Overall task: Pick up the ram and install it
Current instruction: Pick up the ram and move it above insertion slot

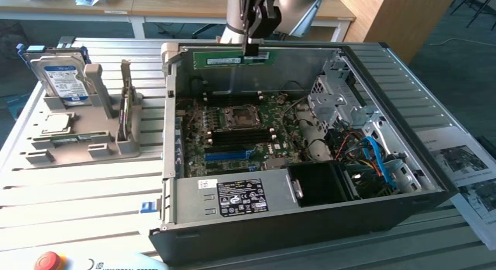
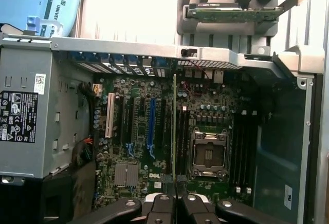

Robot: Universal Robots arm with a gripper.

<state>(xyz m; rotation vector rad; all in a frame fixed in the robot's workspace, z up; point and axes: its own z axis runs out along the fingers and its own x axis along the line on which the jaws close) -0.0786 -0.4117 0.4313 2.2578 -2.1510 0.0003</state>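
End effector (image 1: pixel 250 50) clamps the ram (image 1: pixel 220 60), hanging beneath it above the motherboard (image 1: pixel 232 130).

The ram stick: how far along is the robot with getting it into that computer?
Pickup looks done: the end effector is shut on the ram, held up over the open computer case. In hand: the stick hangs over the motherboard; the wrist view shows it edge-on beside the processor socket. Left: seating it, as it sits in no slot yet.
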